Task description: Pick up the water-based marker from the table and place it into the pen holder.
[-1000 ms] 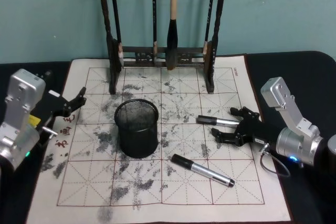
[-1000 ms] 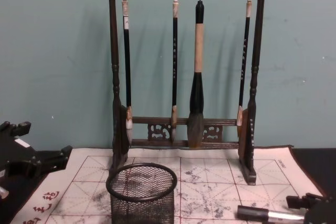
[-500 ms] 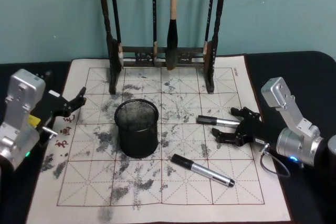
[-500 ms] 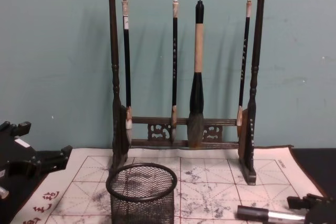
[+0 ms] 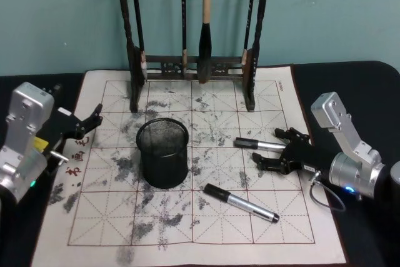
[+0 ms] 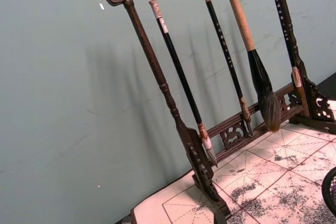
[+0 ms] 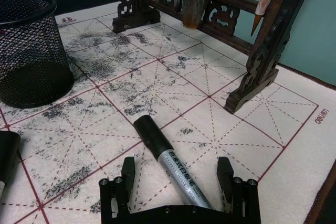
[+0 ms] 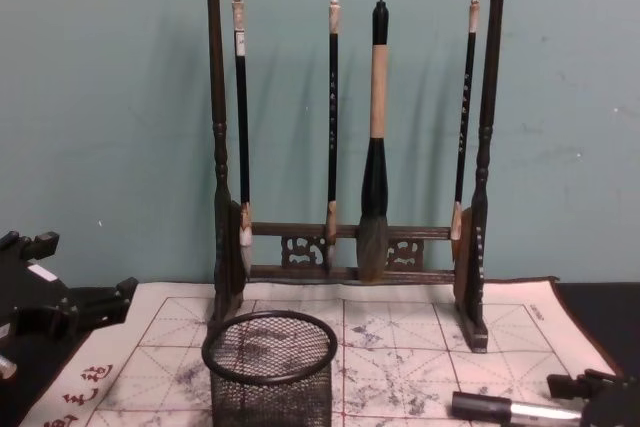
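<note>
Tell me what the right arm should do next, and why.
Probably close the right gripper on the marker. Its fingers stand open, one on each side of the marker's silver barrel, which lies flat on the mat, so a squeeze should secure it before lifting toward the pen holder. The left gripper idles at the mat's left edge.

red characters on the mat [image 5: 187, 229] and the marker [image 7: 174, 164] label: too small to read

Your black-capped silver marker [image 5: 259, 144] lies flat between the right gripper's [image 5: 267, 147] spread fingers; the upright mesh pen holder [image 5: 162, 153] stands well left.
</note>
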